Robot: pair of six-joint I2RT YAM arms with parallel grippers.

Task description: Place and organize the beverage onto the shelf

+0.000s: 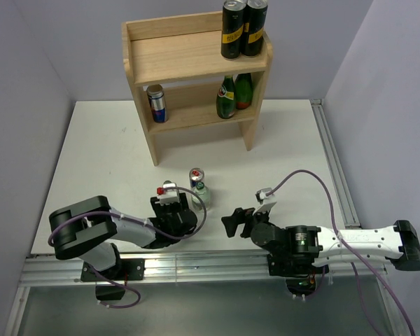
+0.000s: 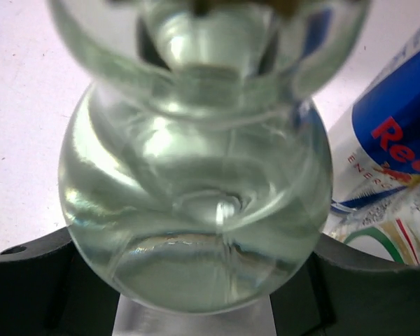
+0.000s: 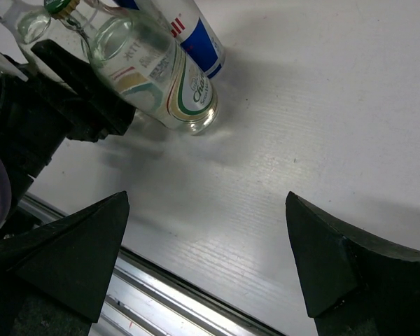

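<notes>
The wooden shelf stands at the back. Its lower board holds two dark-green bottles and a blue-silver can. On the table a second blue-silver can stands beside a clear bottle. Another clear bottle fills the left wrist view, where the black fingers of my left gripper press against both its sides. In the right wrist view this bottle shows a green cap. My right gripper hangs open over bare table, right of the drinks.
Three black-and-yellow cans stand on the right end of the shelf's top board. A metal rail runs along the near table edge, another along the right edge. Grey walls close in both sides.
</notes>
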